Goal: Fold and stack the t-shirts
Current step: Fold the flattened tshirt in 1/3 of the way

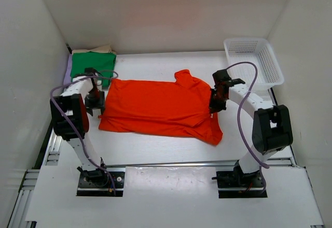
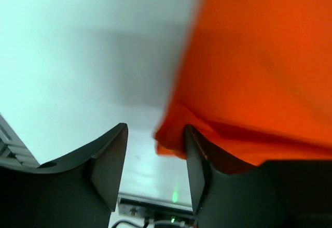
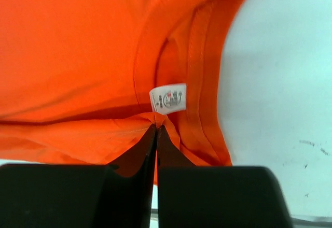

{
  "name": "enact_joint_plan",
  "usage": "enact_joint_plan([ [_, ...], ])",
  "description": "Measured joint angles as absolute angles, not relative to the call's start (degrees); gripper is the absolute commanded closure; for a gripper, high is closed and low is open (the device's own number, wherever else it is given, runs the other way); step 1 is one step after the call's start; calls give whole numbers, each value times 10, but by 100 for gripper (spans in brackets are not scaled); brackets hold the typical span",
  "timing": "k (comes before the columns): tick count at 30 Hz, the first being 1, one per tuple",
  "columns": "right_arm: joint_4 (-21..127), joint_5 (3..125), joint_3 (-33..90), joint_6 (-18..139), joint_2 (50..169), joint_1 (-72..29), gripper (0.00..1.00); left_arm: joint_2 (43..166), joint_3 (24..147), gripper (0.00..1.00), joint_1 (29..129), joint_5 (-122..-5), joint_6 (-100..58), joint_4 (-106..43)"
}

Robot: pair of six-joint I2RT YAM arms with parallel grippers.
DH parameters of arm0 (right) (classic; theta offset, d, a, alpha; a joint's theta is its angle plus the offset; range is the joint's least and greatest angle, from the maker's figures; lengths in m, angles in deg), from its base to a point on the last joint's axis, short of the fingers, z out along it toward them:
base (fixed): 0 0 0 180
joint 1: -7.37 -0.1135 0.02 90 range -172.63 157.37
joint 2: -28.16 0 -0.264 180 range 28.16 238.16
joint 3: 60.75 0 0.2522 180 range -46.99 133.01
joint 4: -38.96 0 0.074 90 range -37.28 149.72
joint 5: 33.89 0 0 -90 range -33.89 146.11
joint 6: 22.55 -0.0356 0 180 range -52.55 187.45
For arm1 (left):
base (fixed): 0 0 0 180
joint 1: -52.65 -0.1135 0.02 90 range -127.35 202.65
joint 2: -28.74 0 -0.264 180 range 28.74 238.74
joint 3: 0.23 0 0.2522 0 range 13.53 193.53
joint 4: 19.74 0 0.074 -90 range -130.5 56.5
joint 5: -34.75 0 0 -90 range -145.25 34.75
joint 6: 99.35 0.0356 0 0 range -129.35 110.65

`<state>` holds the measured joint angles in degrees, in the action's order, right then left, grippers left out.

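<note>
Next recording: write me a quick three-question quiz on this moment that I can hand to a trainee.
1. True or false: in the far left corner, the green t-shirt lies on top of the beige t-shirt.
2. Which end effector is shut on the orange t-shirt? A) left B) right C) both
3. In the right wrist view, what small white thing shows inside the orange shirt's collar?

Key
1. True.
2. B. The right end effector pinches a fold near the collar; the left end effector stands open at the shirt's edge.
3. A sewn-in label.
</note>
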<state>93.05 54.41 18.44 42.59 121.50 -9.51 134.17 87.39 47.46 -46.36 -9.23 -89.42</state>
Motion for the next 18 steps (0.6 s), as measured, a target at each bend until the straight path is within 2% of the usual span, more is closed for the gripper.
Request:
enact_joint_plan([
  [3, 931, 546, 208, 429, 1235, -93, 100, 1366, 937, 39, 422, -473, -93, -892],
  [6, 931, 550, 219, 429, 1241, -90, 97, 1363, 966, 30, 379, -475, -93, -888],
  [7, 932, 552, 221, 430, 1242, -89, 93, 1356, 959, 25, 371, -475, -93, -883],
  [8, 932, 553, 223, 430, 1242, -89, 87, 1343, 942, 25, 369, -472, -94, -877],
  [9, 933, 554, 225, 430, 1242, -89, 72, 1329, 923, 25, 372, -471, -94, -875],
  [12, 940, 554, 238, 430, 1243, -87, 50, 1285, 845, 22, 396, -475, -94, -880],
  [15, 952, 554, 259, 432, 1242, -84, 43, 1256, 770, 22, 413, -488, -93, -887],
  [18, 957, 549, 260, 432, 1223, -84, 43, 1247, 719, 21, 412, -496, -93, -892],
])
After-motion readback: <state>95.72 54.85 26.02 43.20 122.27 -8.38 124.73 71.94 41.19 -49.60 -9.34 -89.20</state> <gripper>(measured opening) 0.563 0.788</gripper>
